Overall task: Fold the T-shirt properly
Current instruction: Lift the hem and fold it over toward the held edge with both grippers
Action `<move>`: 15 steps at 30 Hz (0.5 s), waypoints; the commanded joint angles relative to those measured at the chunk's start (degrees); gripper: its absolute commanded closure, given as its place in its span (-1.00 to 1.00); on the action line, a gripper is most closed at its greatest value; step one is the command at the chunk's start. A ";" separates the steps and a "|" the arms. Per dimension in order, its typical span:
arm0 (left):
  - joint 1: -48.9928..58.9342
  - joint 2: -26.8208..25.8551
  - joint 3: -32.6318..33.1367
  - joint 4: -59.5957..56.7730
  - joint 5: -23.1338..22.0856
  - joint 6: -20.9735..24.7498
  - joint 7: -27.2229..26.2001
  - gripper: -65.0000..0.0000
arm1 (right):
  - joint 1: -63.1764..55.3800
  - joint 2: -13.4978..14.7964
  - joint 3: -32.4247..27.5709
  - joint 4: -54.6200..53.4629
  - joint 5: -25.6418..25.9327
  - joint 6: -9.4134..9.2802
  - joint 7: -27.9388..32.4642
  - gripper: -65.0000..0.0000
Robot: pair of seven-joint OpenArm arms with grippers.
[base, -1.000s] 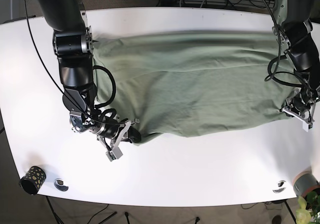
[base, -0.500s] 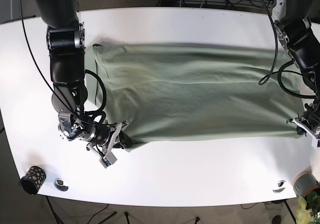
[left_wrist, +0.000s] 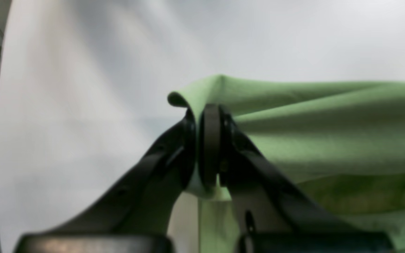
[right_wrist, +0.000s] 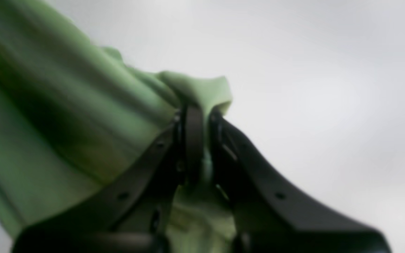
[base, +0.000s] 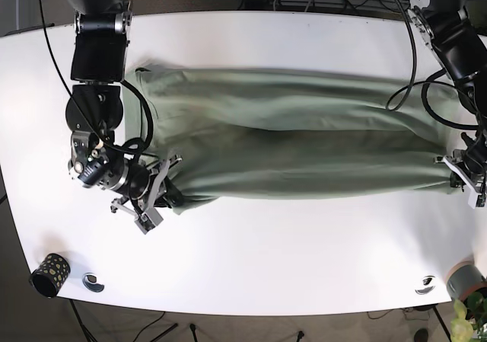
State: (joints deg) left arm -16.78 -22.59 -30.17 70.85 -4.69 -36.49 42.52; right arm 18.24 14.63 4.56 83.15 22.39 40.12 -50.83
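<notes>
Basically soft, limp green cotton T-shirt [base: 289,140]: left gripper [left_wrist: 207,140] and right gripper [right_wrist: 199,140] each pinch a corner at 3 and 9 o'clock on the white surface [base: 304,258].

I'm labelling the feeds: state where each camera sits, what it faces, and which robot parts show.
Base: overhead, facing down at the white table; both arms show.
Left wrist: on the left arm, low, facing along the left gripper, jaws pinching the T-shirt.
Right wrist: same on the right gripper.
Shared: the green T-shirt, stretched between both grippers in the base view.
</notes>
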 commanded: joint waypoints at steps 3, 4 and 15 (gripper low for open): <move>2.49 -1.45 -0.46 3.83 0.16 -1.00 -0.11 1.00 | -3.78 0.36 1.64 9.11 0.33 -0.12 -0.03 1.00; 3.19 -1.45 -0.46 4.54 0.16 -1.09 -0.11 1.00 | -5.01 0.36 1.64 10.43 0.33 -0.12 -0.12 1.00; 13.21 -1.37 -0.55 12.18 0.07 -1.09 -0.02 1.00 | -19.25 0.27 1.82 22.38 0.33 -0.12 -0.12 1.00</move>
State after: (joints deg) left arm -3.20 -22.57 -30.37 81.91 -4.34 -37.60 43.46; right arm -1.13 14.46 6.04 103.18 22.00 40.07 -52.31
